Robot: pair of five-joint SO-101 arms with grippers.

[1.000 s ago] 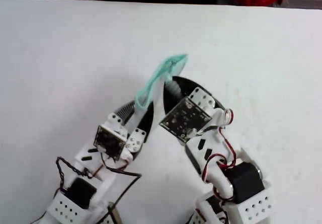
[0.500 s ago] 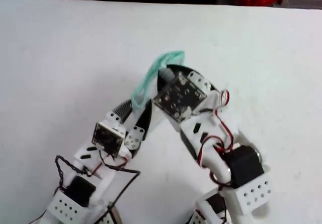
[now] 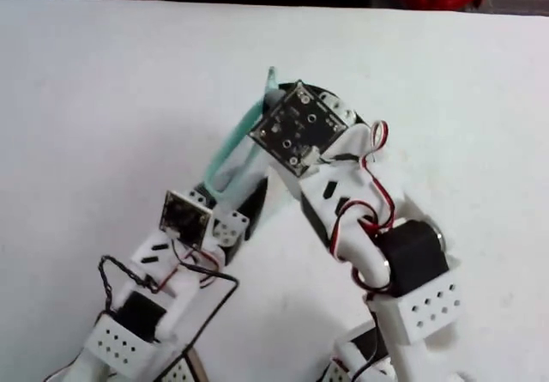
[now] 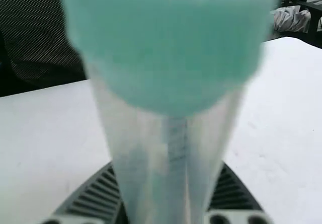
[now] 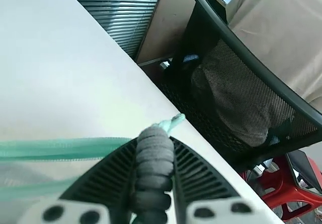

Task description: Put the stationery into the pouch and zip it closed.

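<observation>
Room: a white surface (image 3: 103, 81) with two white robot arms side by side at its near edge. Beyond its far edge, in the right wrist view, stand a black mesh chair (image 5: 236, 93), a red frame (image 5: 287, 183) and a slatted panel (image 5: 115, 7).
Pouch: a slim pouch (image 3: 236, 137) with a teal band along one edge and a pale, see-through body. From above it runs as a narrow strip on a slant between the two hands. Whether it touches the surface cannot be told.
Left hand: the left hand (image 3: 227, 195) sits at the near, lower end of the pouch. Its jaws are closed onto the see-through body, one on each side. In its own wrist view the pouch (image 4: 171, 58) rises straight up from between the jaws, teal band at the top.
Right hand: the right hand (image 5: 153, 148) sits at the far end of the pouch, under its square camera board. Its jaws are pressed together on the teal band. A grey ribbed pad (image 5: 153, 163) lies along the seam between them, and a small teal tip sticks out just past it.
Teal band: in the right wrist view it stretches taut away from the right hand, over the surface (image 5: 60, 73).
Arms: the two hands are close together.
</observation>
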